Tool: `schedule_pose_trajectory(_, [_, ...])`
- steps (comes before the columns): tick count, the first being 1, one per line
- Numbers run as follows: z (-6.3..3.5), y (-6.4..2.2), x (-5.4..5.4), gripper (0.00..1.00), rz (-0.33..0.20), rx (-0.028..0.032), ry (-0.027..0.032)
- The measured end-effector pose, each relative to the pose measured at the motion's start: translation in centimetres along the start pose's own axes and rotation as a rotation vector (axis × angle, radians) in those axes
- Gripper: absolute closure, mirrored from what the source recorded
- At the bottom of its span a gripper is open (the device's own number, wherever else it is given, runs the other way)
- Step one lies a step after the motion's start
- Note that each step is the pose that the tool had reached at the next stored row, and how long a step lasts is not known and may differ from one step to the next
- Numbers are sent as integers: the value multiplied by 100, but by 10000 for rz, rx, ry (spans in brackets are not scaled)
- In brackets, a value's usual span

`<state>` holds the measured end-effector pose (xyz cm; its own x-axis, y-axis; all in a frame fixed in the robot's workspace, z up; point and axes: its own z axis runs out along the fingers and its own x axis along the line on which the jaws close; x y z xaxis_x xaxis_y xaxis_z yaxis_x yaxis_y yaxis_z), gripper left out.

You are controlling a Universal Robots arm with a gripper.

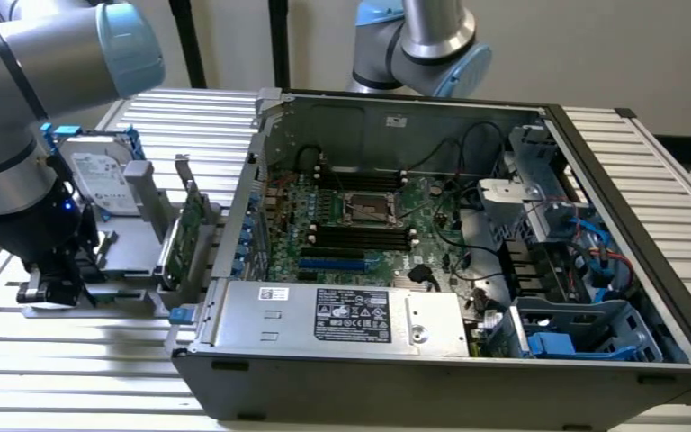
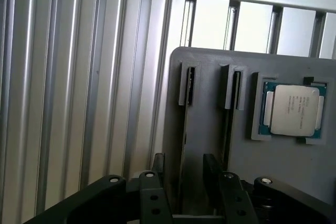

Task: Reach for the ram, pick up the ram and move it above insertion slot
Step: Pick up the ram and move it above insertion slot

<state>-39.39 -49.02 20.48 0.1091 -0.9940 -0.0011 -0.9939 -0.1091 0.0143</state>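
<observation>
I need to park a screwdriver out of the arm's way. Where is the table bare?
Bare table slats lie on the camera side of the grey holder, and a strip runs along the computer case at the exterior view's right. The holder is crowded: hard drive, card, gripper.

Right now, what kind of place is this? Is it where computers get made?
Probably a robot lab or workshop. A robot arm hangs over a slatted metal table, an open computer case sits beside it, and a hard drive stands in a grey holder.
</observation>
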Motion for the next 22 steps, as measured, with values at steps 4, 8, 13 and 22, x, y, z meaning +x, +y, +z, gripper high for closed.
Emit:
schedule_pose_trajectory(4, [28,-8,1,58,-1,-4,2])
schedule_pose_trajectory(8, [51,-17,2,58,-3,-1,-4])
schedule_pose_trajectory(13, [78,-19,2,58,-4,-1,-12])
schedule_pose_trajectory(22, [99,-19,-4,66,-4,-19,-15])
